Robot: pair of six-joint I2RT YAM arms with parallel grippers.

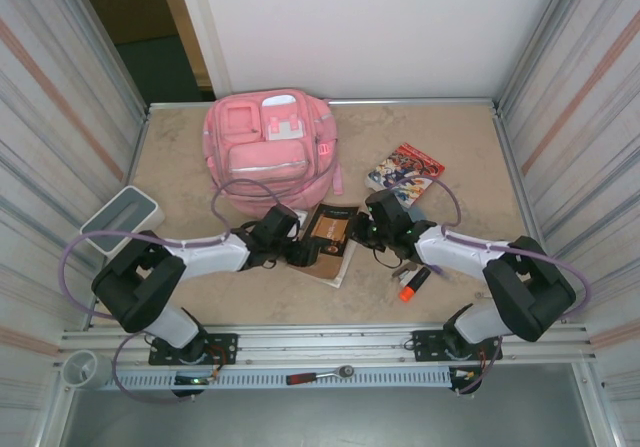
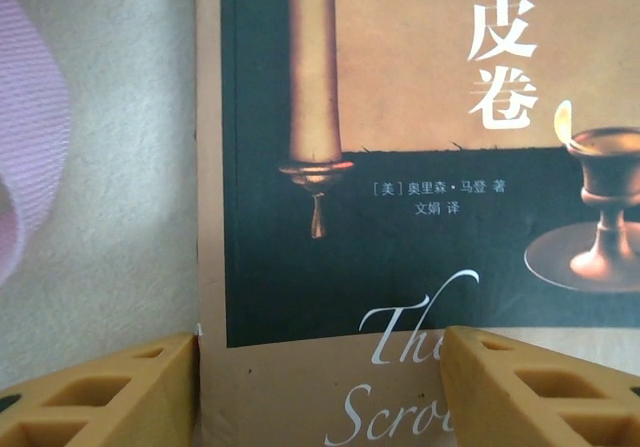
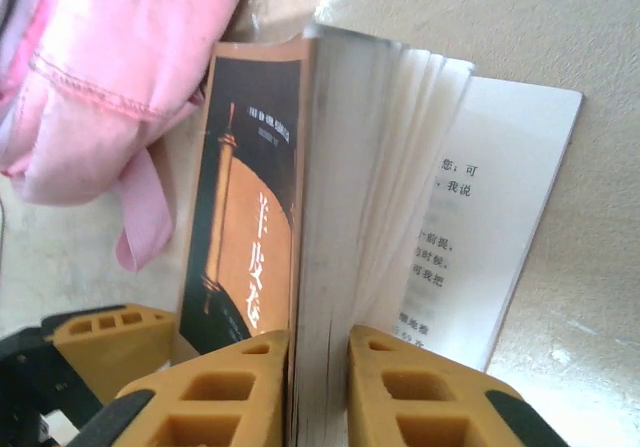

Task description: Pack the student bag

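Observation:
The student bag (image 1: 268,152) is a pink backpack lying flat at the back of the table, front pockets facing up; its fabric (image 3: 110,57) and a strap (image 2: 30,167) show in the wrist views. A dark-covered book (image 1: 328,239) lies just in front of it. My right gripper (image 3: 320,387) is shut on the book's (image 3: 250,217) front cover and a thick block of pages, holding them on edge while the last pages lie flat. My left gripper (image 2: 320,397) is open, its fingers spread over the cover (image 2: 400,217) near the book's left edge.
A colourful comic book (image 1: 405,170) lies at the right rear. An orange marker (image 1: 413,285) rests beside the right arm. A grey-white box (image 1: 122,217) sits at the left wall. A ratchet tool (image 1: 320,375) and a cup (image 1: 85,369) lie below the front rail.

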